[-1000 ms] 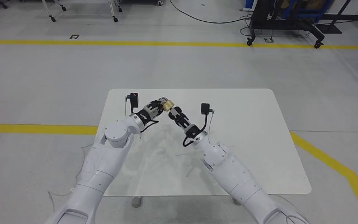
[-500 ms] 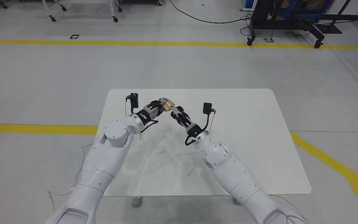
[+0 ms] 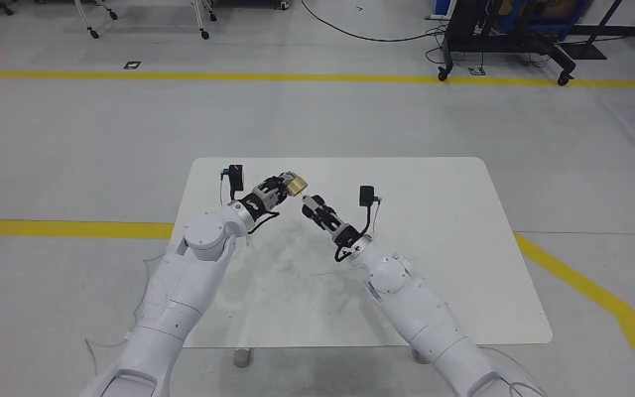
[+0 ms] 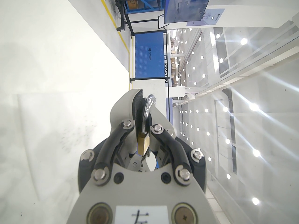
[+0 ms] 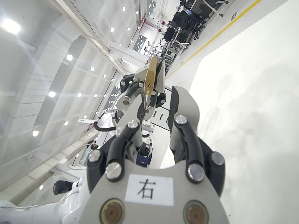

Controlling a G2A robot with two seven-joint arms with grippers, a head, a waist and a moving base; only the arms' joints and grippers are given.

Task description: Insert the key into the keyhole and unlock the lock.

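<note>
Left pincer (image 4: 146,108): clamped on the lock (image 5: 150,75).
Right pincer (image 5: 160,96): spread — key (image 5: 146,99) sits in keyhole (image 5: 148,85) just ahead.

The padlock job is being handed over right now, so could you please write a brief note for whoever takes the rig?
Left gripper: shut on the padlock, held above the table, keyhole end towards the right gripper.
Right gripper: open, holding nothing, a short way from the padlock.
Key: sticking out of the keyhole, with no finger gripping it.
Done: key inserted.
Still to do: grip the key, turn it and free the shackle. I cannot tell whether it has been turned.
</note>
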